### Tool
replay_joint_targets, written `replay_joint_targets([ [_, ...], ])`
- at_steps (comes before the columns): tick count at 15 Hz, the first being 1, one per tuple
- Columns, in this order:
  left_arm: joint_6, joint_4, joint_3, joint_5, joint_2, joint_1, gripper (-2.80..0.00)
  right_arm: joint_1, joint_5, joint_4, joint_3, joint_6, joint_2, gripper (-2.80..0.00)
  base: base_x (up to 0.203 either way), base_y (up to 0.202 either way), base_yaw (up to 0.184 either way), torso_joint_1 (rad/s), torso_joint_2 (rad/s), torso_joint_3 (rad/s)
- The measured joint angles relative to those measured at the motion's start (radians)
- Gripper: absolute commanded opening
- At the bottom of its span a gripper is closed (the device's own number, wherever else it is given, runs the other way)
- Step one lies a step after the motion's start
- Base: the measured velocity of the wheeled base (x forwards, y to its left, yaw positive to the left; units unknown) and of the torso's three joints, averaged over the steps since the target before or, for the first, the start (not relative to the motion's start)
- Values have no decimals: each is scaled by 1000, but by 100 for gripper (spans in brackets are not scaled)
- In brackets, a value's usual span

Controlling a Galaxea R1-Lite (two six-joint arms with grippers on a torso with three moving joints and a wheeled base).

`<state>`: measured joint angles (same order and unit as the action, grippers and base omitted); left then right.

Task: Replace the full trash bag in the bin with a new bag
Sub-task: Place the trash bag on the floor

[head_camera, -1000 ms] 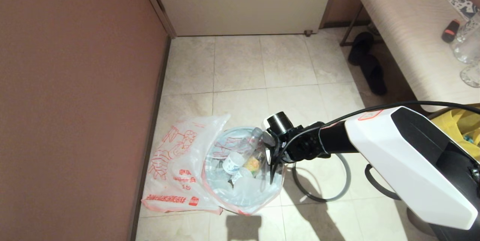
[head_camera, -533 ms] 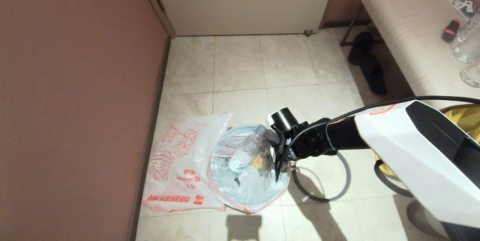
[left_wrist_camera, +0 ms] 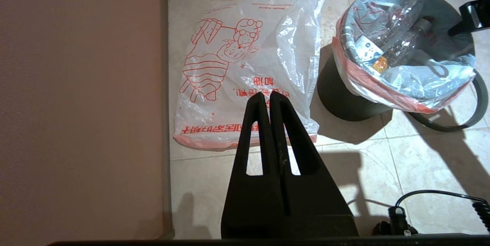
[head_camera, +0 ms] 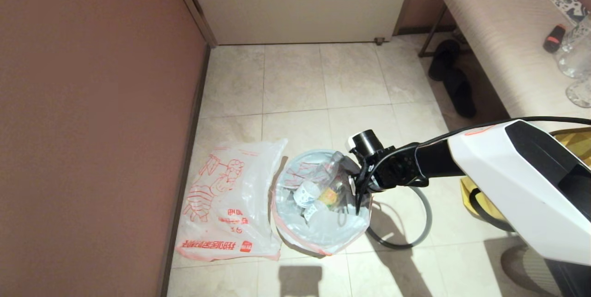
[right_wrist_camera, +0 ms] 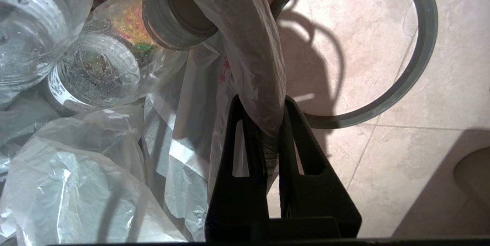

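Note:
The full trash bag (head_camera: 323, 234), white with a pink-red rim, lines the black bin (left_wrist_camera: 344, 100) and holds plastic bottles (head_camera: 323, 179) and wrappers. My right gripper (head_camera: 358, 204) is shut over the bin's near-right rim, pinching the wall and the bag folded over it (right_wrist_camera: 261, 102). The loose grey hoop (head_camera: 430, 218) lies flat on the floor to the right of the bin. The new bag (head_camera: 226, 204), printed with red characters, lies flat left of the bin. My left gripper (left_wrist_camera: 267, 95) hangs shut and empty above the new bag's near edge; it does not show in the head view.
A brown wall (head_camera: 92, 103) runs close along the left of the new bag. A bench (head_camera: 508, 33) stands at the right with black slippers (head_camera: 455, 80) under its edge. A yellow bag (head_camera: 572, 140) sits behind my right arm. Bare tiles stretch toward the door.
My right gripper has moved right, dragging the bin and its full bag away from the new bag and over the hoop's left edge. The new bag stays put.

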<state>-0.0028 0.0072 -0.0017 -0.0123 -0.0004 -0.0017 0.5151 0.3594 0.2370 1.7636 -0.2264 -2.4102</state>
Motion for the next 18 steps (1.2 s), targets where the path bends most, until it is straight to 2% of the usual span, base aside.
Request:
replay_joint_targets([
  [1, 0, 1, 0, 0, 0, 0, -280, -5, 0, -1, -10, 0, 6, -280, 0, 0, 0, 0, 0, 0],
  [2, 0, 0, 0, 0, 0, 0, -280, -9, 0, 0, -23, -1, 16, 0, 0, 0, 0, 0, 0, 0],
  [9, 0, 0, 0, 0, 0, 0, -280, -14, -4, 9, -112, -20, 100, 0, 0, 0, 0, 0, 0, 0],
  [13, 0, 0, 0, 0, 0, 0, -280, 20, -1, 92, -173, -172, 147, 0, 0, 0, 0, 0, 0, 0],
  [18, 0, 0, 0, 0, 0, 0, -280, 78, -4, 179, -173, -343, 137, 0, 0, 0, 0, 0, 0, 0],
])
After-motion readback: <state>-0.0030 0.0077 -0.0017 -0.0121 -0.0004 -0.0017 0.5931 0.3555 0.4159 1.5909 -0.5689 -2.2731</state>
